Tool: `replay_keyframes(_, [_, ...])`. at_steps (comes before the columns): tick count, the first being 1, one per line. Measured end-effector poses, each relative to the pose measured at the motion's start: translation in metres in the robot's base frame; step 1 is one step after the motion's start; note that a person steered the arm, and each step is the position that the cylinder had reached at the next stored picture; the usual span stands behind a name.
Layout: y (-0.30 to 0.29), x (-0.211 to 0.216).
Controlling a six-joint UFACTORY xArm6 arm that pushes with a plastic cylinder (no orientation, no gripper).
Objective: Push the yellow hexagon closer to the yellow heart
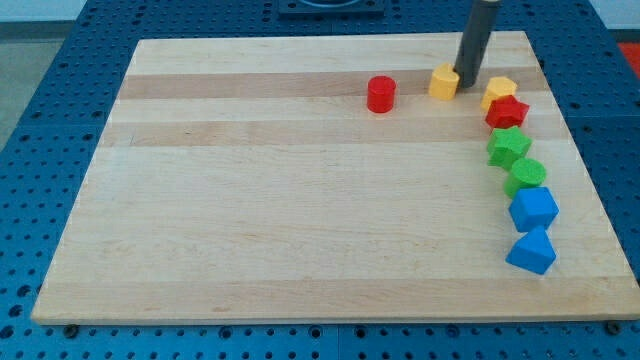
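2 yellow blocks (445,81) (499,92), 2 red, 2 green, seemingly 2 blue.

You see eight blocks on one wooden board (300,200): two yellow (444,81), (499,92), two red (381,94), (506,112), two green (508,147), (527,175), two blue (533,209), (531,251).

A wooden tabletop (300,200) sits on a blue perforated base (60,60). A red cylinder (381,94) stands alone toward the far side, right of centre. Down the right side runs a close column, far to near: red star (507,112), green star (508,147), green cylinder (527,176), blue cube (533,209), blue block (531,251), neighbours touching or nearly so.
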State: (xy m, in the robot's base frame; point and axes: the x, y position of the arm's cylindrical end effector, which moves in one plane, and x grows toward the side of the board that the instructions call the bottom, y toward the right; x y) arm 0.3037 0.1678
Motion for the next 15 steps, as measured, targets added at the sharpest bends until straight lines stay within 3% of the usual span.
replay_keyframes(3, [-0.050, 0.023])
replay_keyframes(5, [0.075, -0.041])
replay_keyframes(6, [0.116, -0.031])
replay_keyframes(7, [0.130, 0.024])
replay_keyframes(9, [0.127, 0.017])
replay_keyframes(15, [0.018, 0.029])
